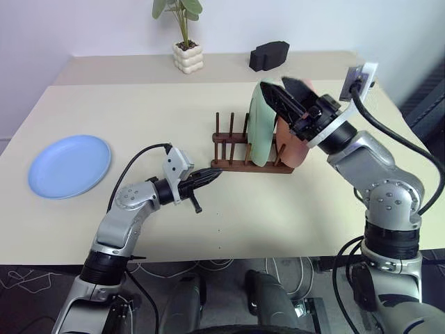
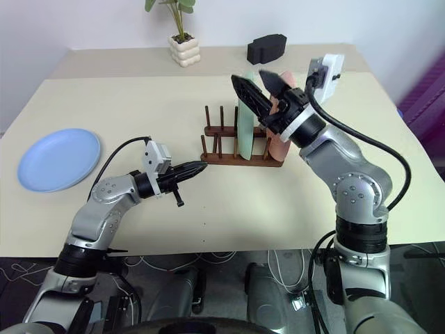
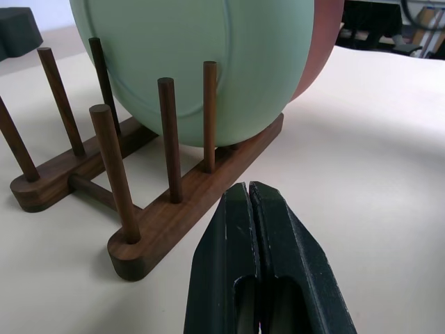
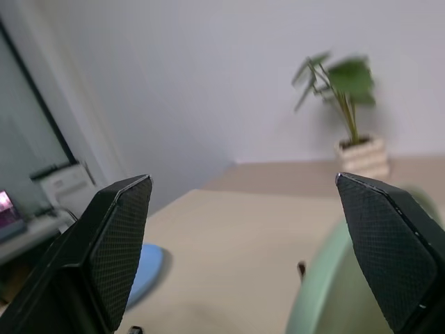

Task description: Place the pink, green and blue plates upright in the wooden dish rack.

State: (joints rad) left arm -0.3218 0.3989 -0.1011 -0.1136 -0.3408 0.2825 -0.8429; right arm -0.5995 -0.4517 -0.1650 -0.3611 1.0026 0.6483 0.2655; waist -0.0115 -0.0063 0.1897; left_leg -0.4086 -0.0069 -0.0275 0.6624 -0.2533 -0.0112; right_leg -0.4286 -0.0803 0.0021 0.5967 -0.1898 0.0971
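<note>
We count 2 of 3 plates racked: green plate (image 1: pixel 262 125) and pink plate (image 1: pixel 292 142) upright in wooden dish rack (image 1: pixel 236 149). Blue plate (image 1: pixel 69 165) flat on surface (image 1: pixel 139 104), far left, well apart from rack.

Right end effector (image 1: pixel 288 94) spread wide, empty, above green plate's rim. Left end effector (image 1: pixel 207 177) closed on nothing, just beside rack's near end.

Next, we judge: fetch blue plate; left end effector must open first.

Pink plate largely hidden behind green plate and right arm.

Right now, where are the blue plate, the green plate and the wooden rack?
blue plate (image 1: pixel 69 165): left eye view, middle of its face.
green plate (image 3: pixel 208 49): left wrist view, its broad face.
wooden rack (image 1: pixel 243 167): left eye view, near base rail.
</note>
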